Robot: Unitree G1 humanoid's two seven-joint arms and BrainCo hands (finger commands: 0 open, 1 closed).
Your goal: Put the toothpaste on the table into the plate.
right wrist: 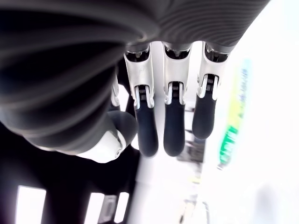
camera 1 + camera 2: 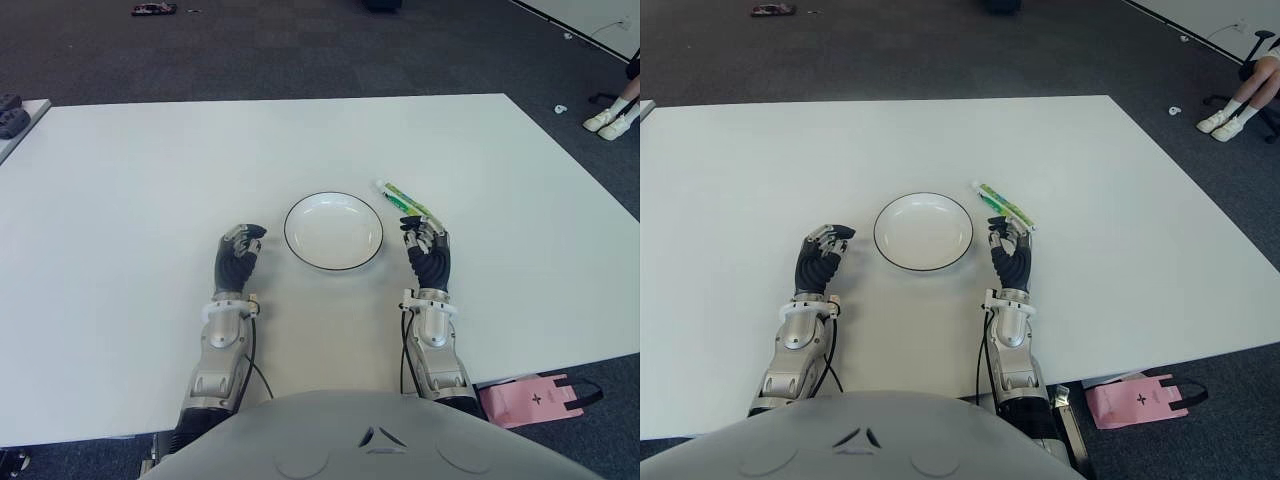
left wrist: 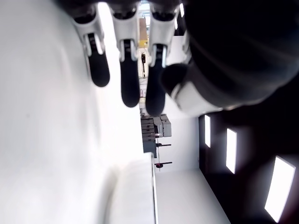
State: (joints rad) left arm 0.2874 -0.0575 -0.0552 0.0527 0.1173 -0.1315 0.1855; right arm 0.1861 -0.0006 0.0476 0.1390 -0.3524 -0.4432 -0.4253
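You had nothing moved yet: toothpaste [image 2: 405,201] lay on the table [image 2: 150,180] beside the empty plate [image 2: 333,231], your right hand [image 2: 427,250] loose-fingered just short of it, gripping nothing; left hand [image 2: 238,255] idle left of the plate

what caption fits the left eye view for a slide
Right hand open just short of the toothpaste beside the empty plate.
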